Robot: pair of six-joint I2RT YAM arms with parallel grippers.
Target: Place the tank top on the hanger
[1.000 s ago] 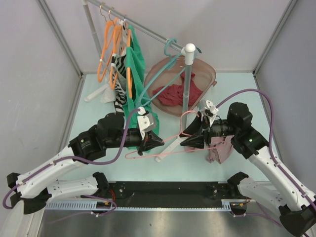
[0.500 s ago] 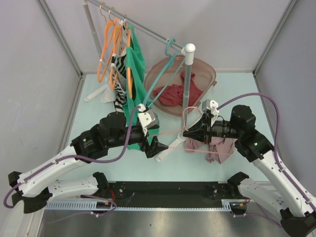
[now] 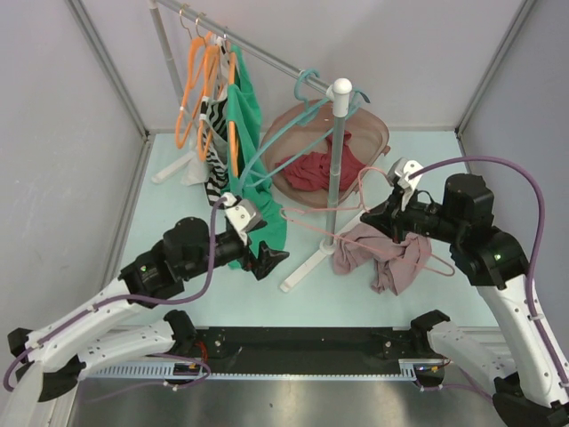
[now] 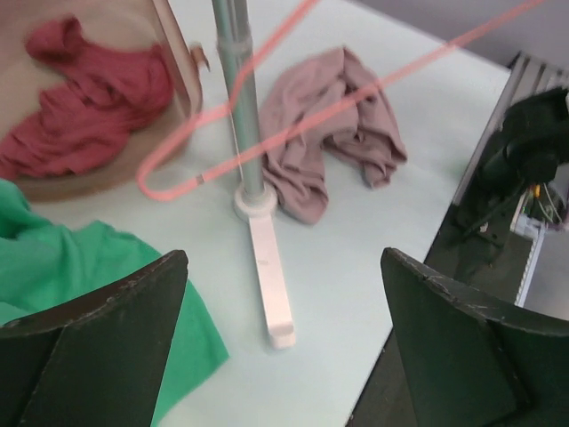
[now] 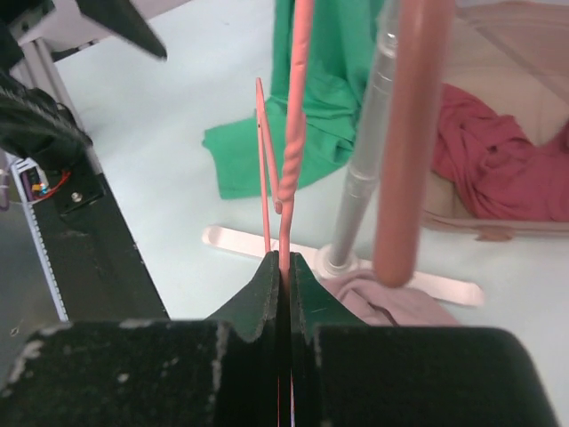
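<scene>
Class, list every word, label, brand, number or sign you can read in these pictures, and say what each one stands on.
None: no text can be read in any view.
The tank top shows no label from these angles.
The hanger is plain.
The small electronics at the table's near edge are too blurred to read.

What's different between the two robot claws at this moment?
The left gripper is open, fingers wide apart; the right gripper is shut. The left gripper holds nothing; the right gripper pinches the thin pink hanger. The left gripper sits beside the green garment; the right gripper is near the tank top. Both are dark two-finger claws.
</scene>
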